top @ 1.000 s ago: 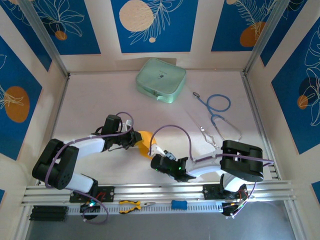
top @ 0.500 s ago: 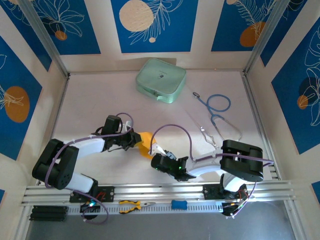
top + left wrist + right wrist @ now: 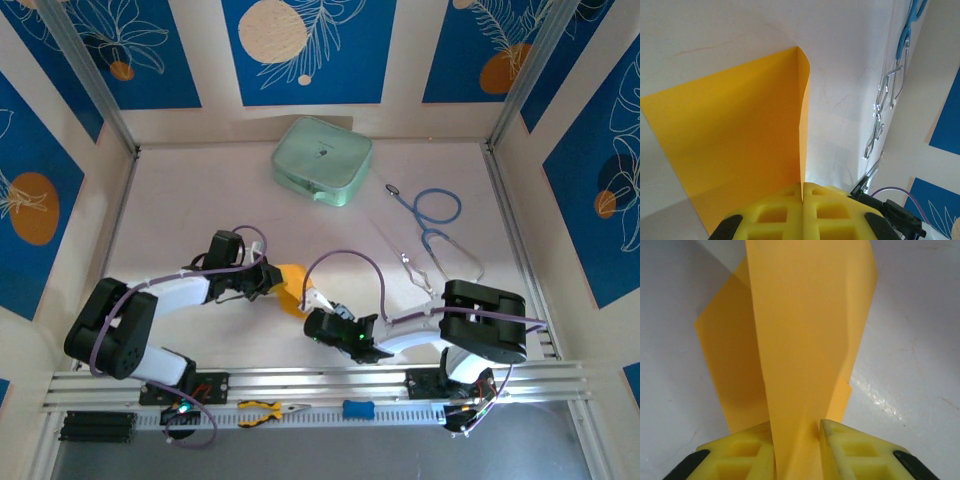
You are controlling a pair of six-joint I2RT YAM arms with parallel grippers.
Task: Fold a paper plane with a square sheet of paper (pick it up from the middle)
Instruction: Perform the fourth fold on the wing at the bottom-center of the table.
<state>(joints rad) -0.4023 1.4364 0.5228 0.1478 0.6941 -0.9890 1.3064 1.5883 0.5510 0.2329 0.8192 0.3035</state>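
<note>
While left gripper [image 3: 271,281] clamps it and right gripper [image 3: 314,314] is part open around it, the sheet of paper [image 3: 289,282] between them spans 11 to 5 o'clock, scarcely moved since before. Left wrist: fold points to 12 (pads [image 3: 771,216] pinching). Right wrist: fold points to 12 (pads apart).

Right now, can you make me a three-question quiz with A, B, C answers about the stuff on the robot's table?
1. Where is the pale green case?
A. at the far side of the table
B. at the near edge
C. in a gripper

2. What colour is the stethoscope's tubing?
A. red
B. blue
C. black

3. What is the left gripper doing?
A. hanging open
B. shut on the sheet of paper
C. shut on nothing

Answers:
1 A: it sits at the table's far edge.
2 B: the tube is plainly blue.
3 B: its yellow fingers press together on the orange-yellow sheet.
</note>
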